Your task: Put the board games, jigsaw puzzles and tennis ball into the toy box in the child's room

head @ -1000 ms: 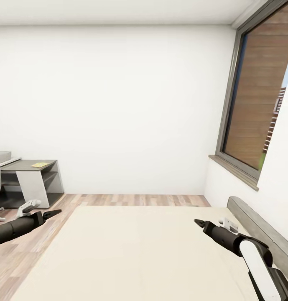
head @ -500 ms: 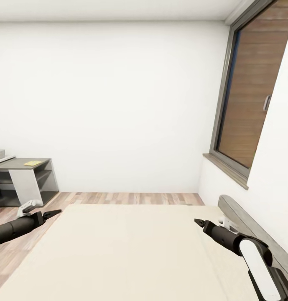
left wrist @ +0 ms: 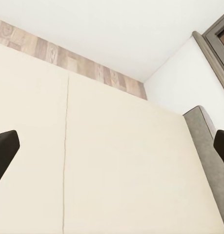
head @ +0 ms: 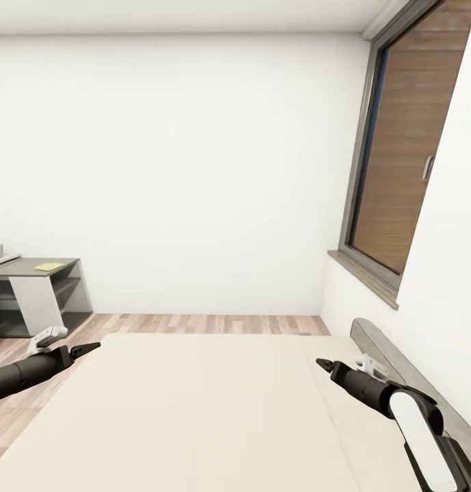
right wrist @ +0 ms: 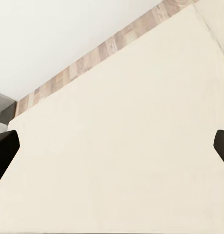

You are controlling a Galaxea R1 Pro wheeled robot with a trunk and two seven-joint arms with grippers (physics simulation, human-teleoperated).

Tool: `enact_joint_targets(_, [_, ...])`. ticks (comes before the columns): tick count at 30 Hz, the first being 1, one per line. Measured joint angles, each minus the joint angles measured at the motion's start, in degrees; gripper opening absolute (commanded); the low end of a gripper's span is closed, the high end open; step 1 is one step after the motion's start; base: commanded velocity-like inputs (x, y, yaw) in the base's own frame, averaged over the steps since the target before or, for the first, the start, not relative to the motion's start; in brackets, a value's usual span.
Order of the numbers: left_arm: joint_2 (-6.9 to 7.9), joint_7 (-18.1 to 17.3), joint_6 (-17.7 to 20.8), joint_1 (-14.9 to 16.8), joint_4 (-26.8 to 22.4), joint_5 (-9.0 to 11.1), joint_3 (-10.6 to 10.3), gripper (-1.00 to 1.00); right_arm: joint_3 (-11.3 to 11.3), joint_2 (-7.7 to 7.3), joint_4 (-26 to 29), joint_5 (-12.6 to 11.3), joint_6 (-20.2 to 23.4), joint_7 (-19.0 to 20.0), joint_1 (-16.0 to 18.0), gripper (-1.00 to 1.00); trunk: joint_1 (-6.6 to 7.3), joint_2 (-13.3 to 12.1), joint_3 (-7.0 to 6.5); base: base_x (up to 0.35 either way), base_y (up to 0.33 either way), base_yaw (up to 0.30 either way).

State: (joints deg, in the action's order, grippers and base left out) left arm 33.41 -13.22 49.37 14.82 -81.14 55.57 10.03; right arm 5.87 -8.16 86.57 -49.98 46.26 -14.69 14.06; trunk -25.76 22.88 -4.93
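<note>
the bed (head: 214, 410) spreads cream and smooth ahead of the robot, its flat top bare where it shows, with a faint seam running down the cover in the left wrist view. a grey headboard (head: 406, 372) runs along the bed's right edge, under the white wall with the dark-framed window (head: 406, 157). beyond the bed's far edge lies a strip of pale wood-plank floor (head: 208, 322), then a plain white wall.

the left gripper (head: 85, 350) hangs over the bed's left edge, black and pointed, on a dark round forearm. in its wrist view the two black fingertips (left wrist: 4, 151) sit at opposite sides with a wide stretch of bed between them, so the claw stands wide apart and holds nothing. the right gripper (head: 324, 364) hovers above the bed near its right edge, close to the headboard; its fingers (right wrist: 5, 148) are likewise spread wide and empty.

a grey desk (head: 40, 290) with open shelves stands against the far wall beside the bed's far left corner, a small yellow flat thing (head: 49, 266) on top; too small to tell what it is.
</note>
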Motion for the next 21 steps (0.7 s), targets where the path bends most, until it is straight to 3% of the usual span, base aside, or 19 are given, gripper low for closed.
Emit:
enact_joint_targets(5, [0.0,0.0,0.0,0.0,0.0,0.01,-0.06,1.0,-5.26,-0.01,-2.39,0.28,-0.38,-0.38,0.7,1.0,0.0,-0.01,0.0,0.0,-0.002,0.0])
enact_joint_targets(11, [-0.49,0.3,0.34,0.0,0.0,0.01,-0.6,1.0,-6.8,0.03,-12.77,0.32,0.01,-0.64,6.23,1.0,0.0,-0.01,0.0,0.0,0.0,0.0])
enact_joint_targets(16, [-4.02,1.53,0.57,0.92,0.46,-0.64,-2.88,1.0,-8.39,0.12,-25.92,0.46,-0.15,-3.37,12.51,1.0,-0.01,-0.02,0.0,0.0,0.0,0.0])
enact_joint_targets(18, [-6.6,4.72,0.61,2.89,1.73,-2.0,-6.43,1.0,-9.69,0.18,-31.7,0.59,-0.52,-5.82,15.22,1.0,-0.01,-0.03,0.0,0.0,0.0,0.0])
enact_joint_targets(21, [-9.59,9.62,0.64,5.71,4.57,-5.04,-10.58,1.0,-10.82,0.37,-34.89,0.68,-0.82,-7.8,16.61,1.0,-0.01,-0.02,0.0,0.0,0.0,0.0])
